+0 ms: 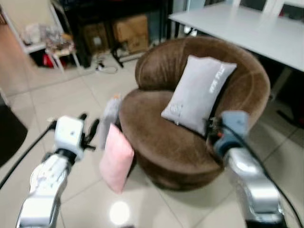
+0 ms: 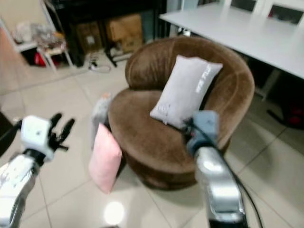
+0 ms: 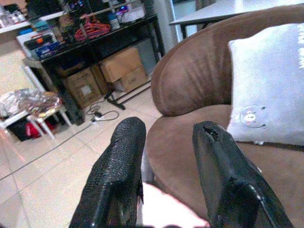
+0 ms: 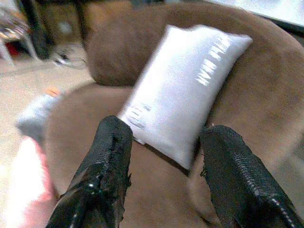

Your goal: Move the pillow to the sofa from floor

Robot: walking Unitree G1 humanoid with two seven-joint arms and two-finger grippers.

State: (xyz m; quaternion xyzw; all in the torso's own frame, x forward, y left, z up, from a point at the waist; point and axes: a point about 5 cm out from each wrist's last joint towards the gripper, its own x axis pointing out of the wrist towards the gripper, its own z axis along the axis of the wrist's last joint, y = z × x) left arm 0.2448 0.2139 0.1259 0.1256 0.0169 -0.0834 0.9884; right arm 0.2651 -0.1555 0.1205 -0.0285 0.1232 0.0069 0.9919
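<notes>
Left eye view looks down on a round brown sofa (image 1: 190,142) standing on a pale tiled floor (image 1: 42,95). A grey pillow (image 1: 197,92) leans upright against the sofa's backrest, its lower edge on the seat. A pink pillow (image 1: 116,159) stands on edge on the floor at about 9 o'clock from the sofa, touching its base. Just behind it, toward 10 o'clock, a second grey cushion (image 1: 109,118) is propped against the sofa's side, too blurred to tell more.

The left gripper (image 1: 88,128) hangs above the floor just beside the pink pillow, on its far side from the sofa. In the left wrist view its two black fingers (image 3: 118,175) are spread apart with nothing between them, and a corner of the pink pillow (image 3: 166,211) shows below the gap.

The right gripper (image 4: 164,147) is over the sofa's front edge at about 4 o'clock, near the grey pillow's lower corner. Its fingers (image 4: 102,171) are also spread and empty.

At 12 to 1 o'clock beyond the sofa stands a white table (image 1: 247,28). At 10 o'clock a dark shelf (image 3: 95,52) holds cardboard boxes (image 1: 130,31), with a cable (image 1: 107,66) lying on the tiles in front.
</notes>
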